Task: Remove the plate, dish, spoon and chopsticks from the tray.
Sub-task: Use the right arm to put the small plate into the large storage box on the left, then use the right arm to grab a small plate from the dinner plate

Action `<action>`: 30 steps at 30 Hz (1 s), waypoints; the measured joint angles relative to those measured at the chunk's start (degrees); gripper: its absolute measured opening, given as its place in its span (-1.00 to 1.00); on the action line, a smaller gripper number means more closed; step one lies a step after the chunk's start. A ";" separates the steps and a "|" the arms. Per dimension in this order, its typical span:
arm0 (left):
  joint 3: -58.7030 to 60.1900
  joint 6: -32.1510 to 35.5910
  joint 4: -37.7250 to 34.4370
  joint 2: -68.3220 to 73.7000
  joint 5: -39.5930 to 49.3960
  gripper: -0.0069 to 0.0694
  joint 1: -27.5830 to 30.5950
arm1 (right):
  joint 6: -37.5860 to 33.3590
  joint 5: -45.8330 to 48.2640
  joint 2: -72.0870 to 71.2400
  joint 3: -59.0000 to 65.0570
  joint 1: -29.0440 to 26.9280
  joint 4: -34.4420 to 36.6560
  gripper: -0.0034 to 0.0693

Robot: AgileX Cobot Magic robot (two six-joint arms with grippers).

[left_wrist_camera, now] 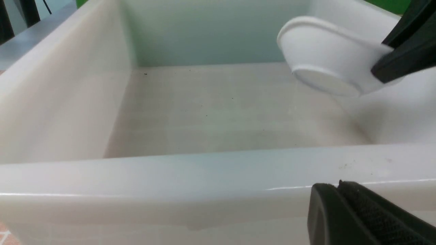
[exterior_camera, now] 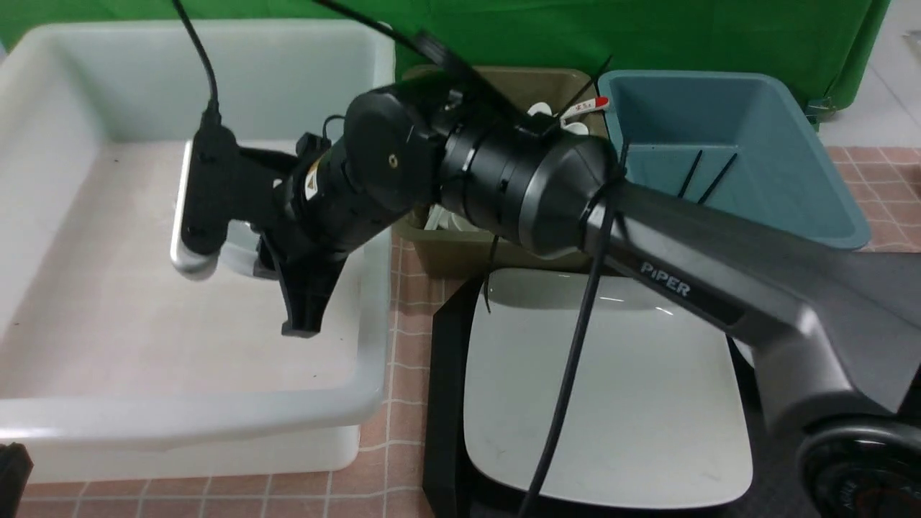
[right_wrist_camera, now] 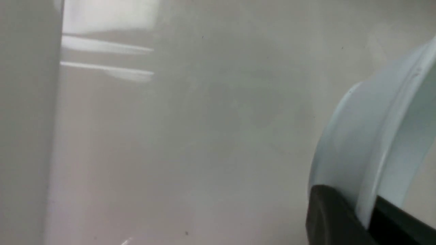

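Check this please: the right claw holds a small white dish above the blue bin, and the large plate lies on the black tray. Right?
Not quite: the right claw holds the small white dish above the white tub, not the blue bin; the left wrist view shows it. The large plate does lie on the black tray.

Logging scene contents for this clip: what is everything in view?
white bin: one, white, robot's left
dish: one, white, held over the white bin's floor
olive bin: one, olive, far middle
spoons: at least two, white, in the olive bin, partly hidden
blue bin: one, blue, far right
chopsticks: two, black, in the blue bin
tray: one, black, near middle
plate: one, white, on the tray
right gripper: one, black, over the white bin, shut on the dish
left gripper: one, black, outside the white bin, shut
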 joint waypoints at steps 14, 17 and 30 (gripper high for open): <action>0.00 0.00 0.00 0.00 0.00 -0.81 0.00 | 1.00 -0.49 0.98 0.72 0.00 -1.43 -0.03; 0.00 0.00 0.00 0.00 0.00 -0.81 0.00 | 4.51 -0.32 0.79 0.72 0.00 -1.48 0.00; 0.00 0.00 0.00 0.00 0.00 -0.81 0.00 | 17.95 23.80 -18.54 0.72 0.00 -7.22 -0.62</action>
